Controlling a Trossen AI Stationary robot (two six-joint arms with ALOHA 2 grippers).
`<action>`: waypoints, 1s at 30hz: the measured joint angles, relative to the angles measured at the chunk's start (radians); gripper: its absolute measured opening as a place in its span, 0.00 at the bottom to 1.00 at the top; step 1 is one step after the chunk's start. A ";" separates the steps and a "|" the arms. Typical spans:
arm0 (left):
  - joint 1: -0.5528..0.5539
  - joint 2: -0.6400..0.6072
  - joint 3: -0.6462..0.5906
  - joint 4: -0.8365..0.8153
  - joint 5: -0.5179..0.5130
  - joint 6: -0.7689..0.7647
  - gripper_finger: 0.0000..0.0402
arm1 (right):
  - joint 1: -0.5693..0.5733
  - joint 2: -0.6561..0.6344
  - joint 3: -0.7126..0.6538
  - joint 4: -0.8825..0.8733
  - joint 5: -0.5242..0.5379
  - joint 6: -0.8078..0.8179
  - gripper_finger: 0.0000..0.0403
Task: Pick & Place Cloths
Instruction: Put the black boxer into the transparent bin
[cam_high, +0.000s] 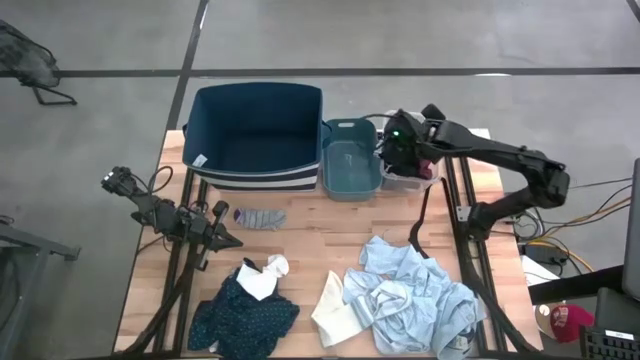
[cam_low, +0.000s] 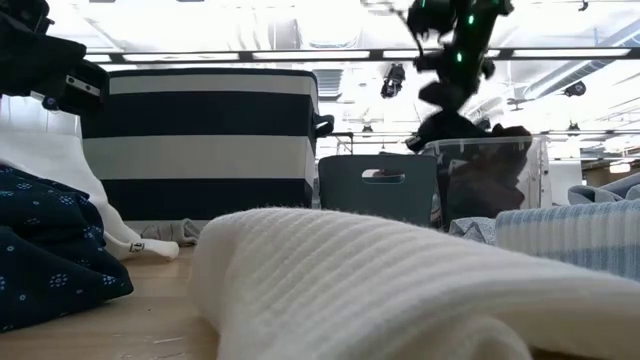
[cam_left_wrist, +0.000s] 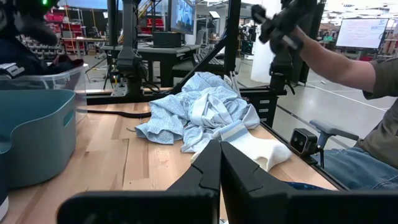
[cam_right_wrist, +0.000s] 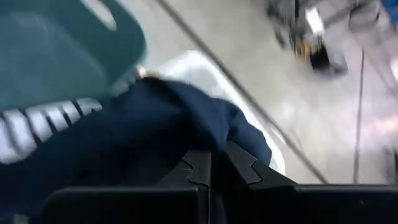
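My right gripper (cam_high: 400, 152) hangs over the clear bin (cam_high: 410, 180) at the table's far side, shut on a dark navy cloth (cam_low: 448, 125) with white lettering (cam_right_wrist: 43, 124). My left gripper (cam_high: 226, 238) waits shut above the table's left part, next to the small grey sock (cam_high: 260, 217), touching nothing. On the near part of the table lie the dark teal dotted piece (cam_high: 243, 315), a white piece (cam_high: 262, 277) on top of it, a cream ribbed piece (cam_high: 335, 318) and the heap of light blue shirts (cam_high: 415, 300). My right gripper pinches a bunched fold of the dark navy cloth (cam_right_wrist: 186, 140) between its two fingers (cam_right_wrist: 239, 168), coming from above and pointing down. The cloth hangs slack below the fingers, its lower end (cam_low: 455, 135) at the clear bin's rim.
The big navy striped bin (cam_high: 258, 135) and the small teal bin (cam_high: 350, 160) stand beside the clear bin along the far edge. More dark cloth lies inside the clear bin (cam_low: 490, 180). A person's arm (cam_left_wrist: 348, 62) shows beyond the table's right side. Bare wood lies mid-table.
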 joint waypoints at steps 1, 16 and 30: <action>0.000 0.000 0.000 0.000 0.000 0.000 0.01 | -0.016 0.019 -0.001 -0.029 -0.001 0.025 0.03; 0.000 0.000 0.000 0.000 0.000 0.000 0.01 | -0.151 0.229 -0.028 -0.152 -0.130 0.083 0.03; 0.000 0.000 0.000 0.000 0.000 0.000 0.01 | -0.151 0.094 -0.027 -0.151 -0.079 0.075 0.22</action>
